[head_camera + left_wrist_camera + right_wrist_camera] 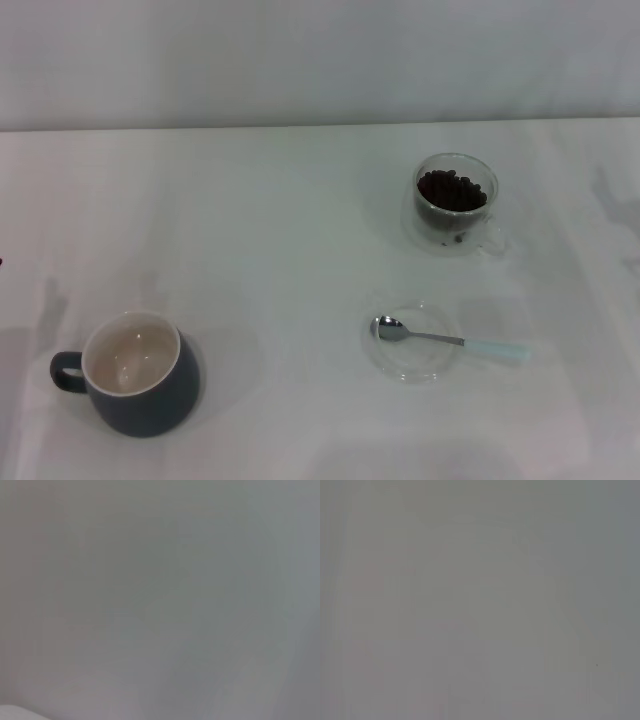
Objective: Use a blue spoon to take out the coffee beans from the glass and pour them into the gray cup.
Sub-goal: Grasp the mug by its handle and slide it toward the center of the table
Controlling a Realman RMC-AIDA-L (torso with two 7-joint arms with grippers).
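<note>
- Gray cup nearest, at near left on the white table; upright, cream inside shows no beans, loop handle pointing left.
- Blue spoon at near right, bowl resting in a clear saucer. Long axis runs left–right: bowl left, pale handle right, overhanging the saucer rim.
- Glass with coffee beans far right, beyond the spoon, well apart from the cup.
- Neither gripper in view; wrist views show only blank grey, so jaw state cannot be told.
- Judgement: first step is the spoon pickup. Take the overhanging handle end across its width, keeping the bowl level.
</note>
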